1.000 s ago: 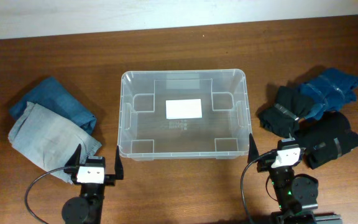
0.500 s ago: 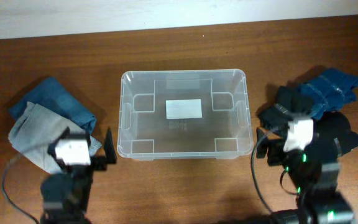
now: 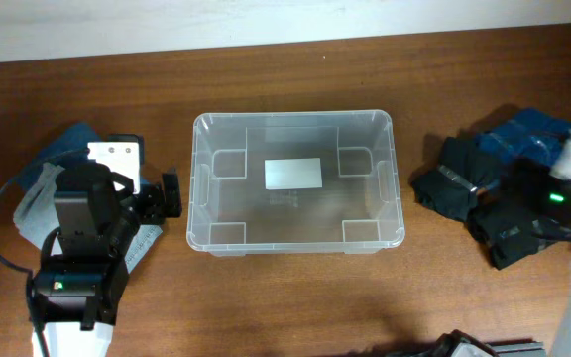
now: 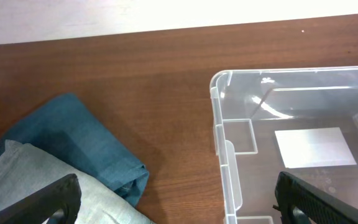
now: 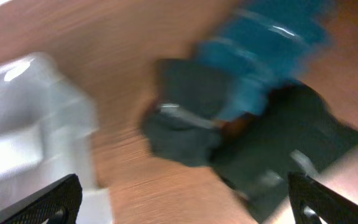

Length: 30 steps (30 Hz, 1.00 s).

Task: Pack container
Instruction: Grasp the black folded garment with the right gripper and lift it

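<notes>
Your left fingers [image 4: 50, 198] stand wide apart with nothing between them, and the left gripper [image 3: 170, 195] hangs just beside the left short wall of the container [image 3: 292, 116]. From those fingers the container lies to the right. The pale grey-blue cloth [image 4: 30, 183] and the teal cloth [image 4: 73, 140] lie to the left, partly under the arm in the overhead view. Your right gripper [image 5: 185, 205] is also spread wide and carries nothing. Its view is smeared, but you can make out the black garments [image 5: 191, 118] and the blue garment [image 5: 260, 43] ahead of it, with the container off to its left and apart from it.

The container sits upright at the middle of the table [image 3: 295, 297], long axis running left to right, holding only the white label [image 3: 293, 173] on its base. Your left arm is the nearer one to it. I judge packing has not begun, since every cloth lies outside the walls. Whichever pile you pick from, the carry runs inward over a short wall, so lift clear of the rim.

The table is dark brown wood, and a pale wall [image 3: 266, 20] runs along its far edge.
</notes>
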Motion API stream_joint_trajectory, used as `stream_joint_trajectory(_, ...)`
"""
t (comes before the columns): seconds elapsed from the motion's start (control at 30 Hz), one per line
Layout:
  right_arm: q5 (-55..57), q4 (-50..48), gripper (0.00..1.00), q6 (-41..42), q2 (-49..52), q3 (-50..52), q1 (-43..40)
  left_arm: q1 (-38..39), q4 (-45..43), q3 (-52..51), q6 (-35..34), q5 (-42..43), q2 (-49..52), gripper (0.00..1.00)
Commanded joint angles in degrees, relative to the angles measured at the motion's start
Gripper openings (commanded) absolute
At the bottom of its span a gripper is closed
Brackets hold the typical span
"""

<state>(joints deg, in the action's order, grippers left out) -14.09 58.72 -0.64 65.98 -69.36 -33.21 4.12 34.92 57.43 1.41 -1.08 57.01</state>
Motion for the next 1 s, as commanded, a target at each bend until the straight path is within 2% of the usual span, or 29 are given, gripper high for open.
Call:
stream_joint_trajectory(0.0,-13.2,1.5,0.98,-0.5,8.5,2.2,-18.1,0.2,-0.2,1.1,-0.5,-0.2,0.3,0.99)
stream_joint_trajectory(0.1,-14.9,-0.6,0.99,0.3,16.3,3.8,-26.1,0.2,-1.0,1.1,-0.5,-0.3,0.5,0.99)
stream_joint_trajectory(0.23,-20.3,-4.8,0.98,0.2,27.0,4.5,-31.4,0.2,-1.7,1.1,-0.5,-0.2,1.0,0.99)
stream_joint_trajectory(0.5,-24.6,-11.1,1.00,-0.8,42.9,6.2,-31.4,0.2,-2.0,1.1,-0.5,-0.2,1.4,1.00)
stream_joint_trajectory(0.53,-25.7,-12.4,0.97,-0.9,44.2,6.8,-30.9,0.2,-2.1,1.1,-0.5,-0.2,1.4,0.99)
stream_joint_trajectory(0.63,-29.3,-14.7,0.76,-1.7,45.4,7.8,-29.7,0.2,-2.1,1.1,-0.5,-0.2,1.4,0.99)
stream_joint_trajectory(0.67,-29.4,-15.1,0.60,-1.9,45.4,8.0,-29.0,0.2,-2.1,1.1,-0.5,-0.2,1.4,0.99)
stream_joint_trajectory(0.7,-29.5,-15.1,0.50,-1.9,45.4,7.9,-28.6,0.2,-2.1,1.1,-0.5,-0.2,1.4,0.99)
stream_joint_trajectory(0.73,-29.6,-15.1,0.33,-1.9,45.3,7.9,-28.2,0.2,-2.1,1.1,-0.5,-0.2,1.4,1.00)
stream_joint_trajectory(0.77,-30.2,-15.0,0.21,-1.9,45.3,7.9,-27.8,0.2,-2.1,1.1,-0.5,-0.2,1.4,1.00)
stream_joint_trajectory(0.8,-30.7,-14.8,0.16,-1.9,45.2,7.9,-27.7,0.2,-2.1,1.1,-0.5,-0.2,1.4,0.99)
stream_joint_trajectory(0.83,-31.5,-14.5,0.04,-1.9,44.7,7.9,-27.5,0.2,-2.2,1.1,-0.5,-0.2,1.4,0.99)
stream_joint_trajectory(0.93,-31.7,-12.6,0.04,-1.9,41.2,7.4,-27.5,0.2,-2.3,1.1,-0.5,-0.2,1.4,0.99)
stream_joint_trajectory(0.97,-32.6,-10.5,0.04,-1.9,36.4,5.8,-27.5,0.2,-2.3,1.1,-0.5,-0.2,1.4,0.99)
